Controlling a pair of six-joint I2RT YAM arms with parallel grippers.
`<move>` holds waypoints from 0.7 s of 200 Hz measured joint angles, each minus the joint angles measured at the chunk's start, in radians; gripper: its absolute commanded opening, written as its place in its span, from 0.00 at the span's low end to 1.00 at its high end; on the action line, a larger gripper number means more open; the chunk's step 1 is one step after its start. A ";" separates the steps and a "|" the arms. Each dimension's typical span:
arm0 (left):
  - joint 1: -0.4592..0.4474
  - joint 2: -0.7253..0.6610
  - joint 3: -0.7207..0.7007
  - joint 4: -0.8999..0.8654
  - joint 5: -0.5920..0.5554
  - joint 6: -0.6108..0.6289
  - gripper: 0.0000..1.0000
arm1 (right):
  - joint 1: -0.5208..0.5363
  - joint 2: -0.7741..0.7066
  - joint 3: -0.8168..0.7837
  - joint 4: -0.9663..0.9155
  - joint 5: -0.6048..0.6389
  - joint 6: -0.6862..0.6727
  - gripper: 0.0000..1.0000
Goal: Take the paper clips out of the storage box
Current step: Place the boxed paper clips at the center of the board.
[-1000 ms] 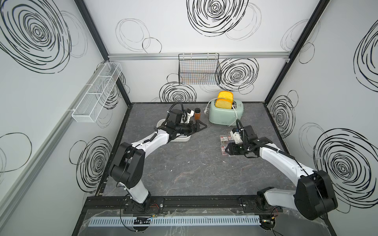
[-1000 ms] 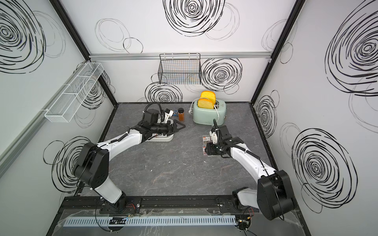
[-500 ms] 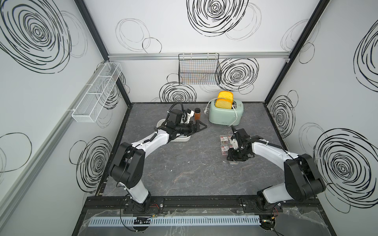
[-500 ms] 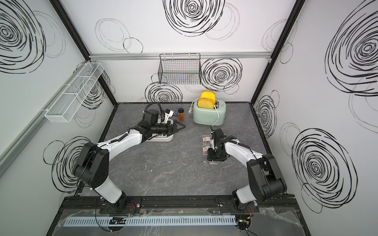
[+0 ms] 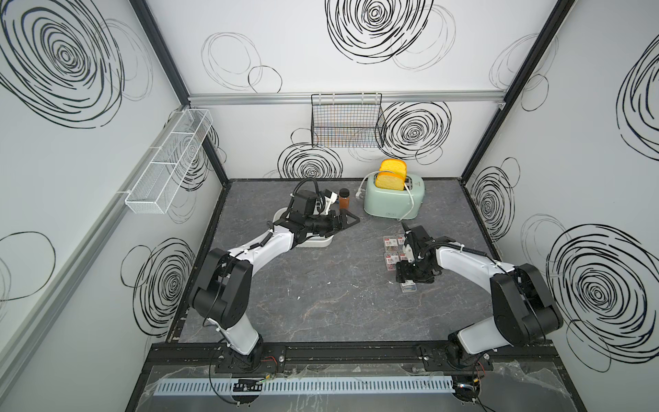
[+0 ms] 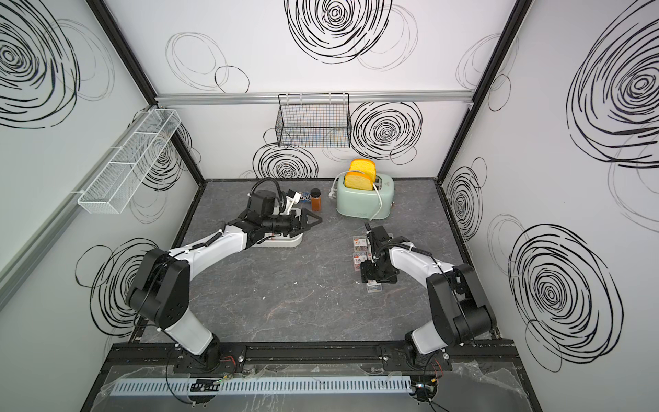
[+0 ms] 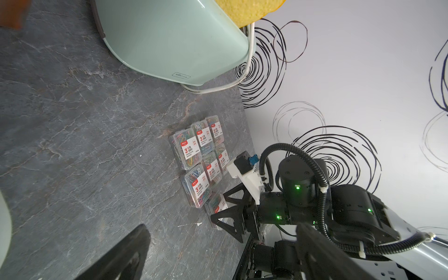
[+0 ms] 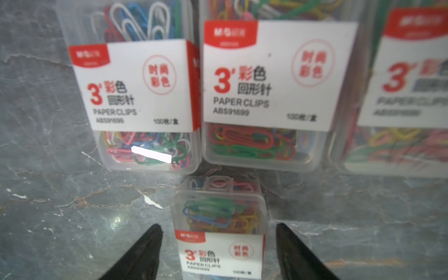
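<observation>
The grey marbled table carries a white storage box toward its back left, with an amber jar and a blue packet just behind it. A mint toaster stands at the back, its white cord trailing down. On the right lie the paper clips, clear cases clustered side by side, and a lone case just apart, nearer the front

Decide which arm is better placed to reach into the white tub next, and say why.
Left. The left gripper hangs open by the tub, holding nothing. The right gripper is across the table, jaws open astride a case of paper clips lying there.
</observation>
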 measured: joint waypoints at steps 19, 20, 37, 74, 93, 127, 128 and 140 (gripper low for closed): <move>0.000 0.000 0.000 0.000 0.001 0.000 0.99 | 0.000 0.003 0.000 0.000 0.003 0.002 0.78; 0.000 0.000 0.000 0.000 0.001 0.000 0.99 | 0.000 0.003 0.000 0.000 0.003 0.002 0.78; 0.000 0.000 0.000 0.000 0.003 0.000 0.98 | 0.000 0.003 0.000 0.000 0.006 0.003 0.69; 0.000 0.000 0.000 0.001 0.008 -0.005 0.98 | 0.002 0.009 0.002 0.000 0.021 0.010 0.58; 0.000 0.000 0.000 0.002 0.013 -0.008 0.98 | 0.002 0.016 0.008 -0.004 0.025 0.010 0.56; 0.001 0.000 0.000 0.003 0.019 -0.012 0.99 | 0.002 0.017 0.012 -0.005 0.034 0.013 0.50; 0.001 0.000 0.000 0.003 0.019 -0.013 0.99 | 0.002 0.017 0.012 -0.005 0.034 0.014 0.50; 0.001 0.000 0.000 0.006 0.020 -0.015 0.99 | 0.002 0.018 0.012 -0.005 0.036 0.014 0.50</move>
